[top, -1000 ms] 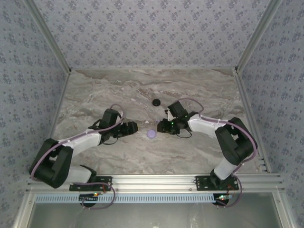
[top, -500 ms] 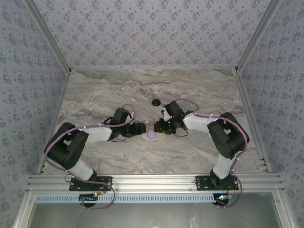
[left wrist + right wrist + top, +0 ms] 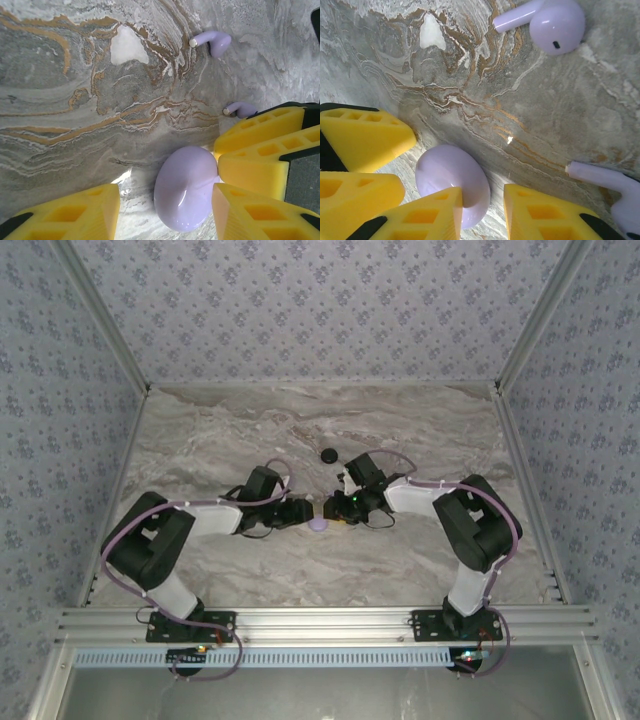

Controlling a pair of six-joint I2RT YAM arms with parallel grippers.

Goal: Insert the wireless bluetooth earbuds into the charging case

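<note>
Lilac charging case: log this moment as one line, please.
case: lilac charging case closed, on table | left gripper: open, straddling case | right gripper: open, beside case | earbuds: two, loose on table

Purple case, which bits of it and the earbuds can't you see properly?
Right wrist view: the case is partly behind the right gripper's finger; one earbud is cut by the edge.
Left wrist view: one earbud hides behind that gripper's finger.
Top view: the case is a tiny blob, lid unreadable.

Nothing legible anywhere: no lettering, brand, number or sign on the lilac charging case (image 3: 185, 192), the earbuds (image 3: 555, 25), the marbled table (image 3: 220, 430) or the patterned walls (image 3: 320, 310).
</note>
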